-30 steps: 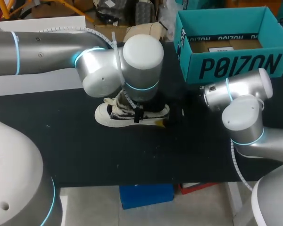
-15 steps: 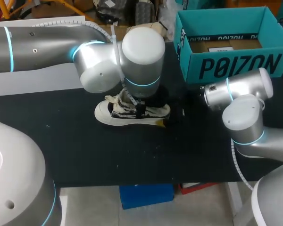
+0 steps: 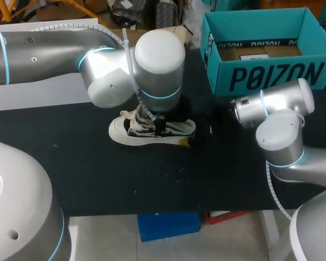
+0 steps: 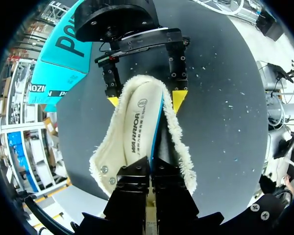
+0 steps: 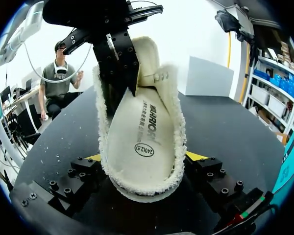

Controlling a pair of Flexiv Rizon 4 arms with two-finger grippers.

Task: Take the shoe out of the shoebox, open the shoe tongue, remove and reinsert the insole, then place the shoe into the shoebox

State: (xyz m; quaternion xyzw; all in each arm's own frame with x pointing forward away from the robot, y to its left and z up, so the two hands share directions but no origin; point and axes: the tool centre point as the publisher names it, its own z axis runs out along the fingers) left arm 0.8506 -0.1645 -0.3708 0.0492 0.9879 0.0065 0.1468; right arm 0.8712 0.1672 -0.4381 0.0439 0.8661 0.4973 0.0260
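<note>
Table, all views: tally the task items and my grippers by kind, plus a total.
shoe: 1
insole: 1
shoebox: 1
grippers: 2 (left gripper, right gripper)
Total: 5

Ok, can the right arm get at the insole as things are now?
Probably not: the right arm has its jaws clamped on the heel of the shoe, and the jaws of the left arm pinch the insole.
</note>
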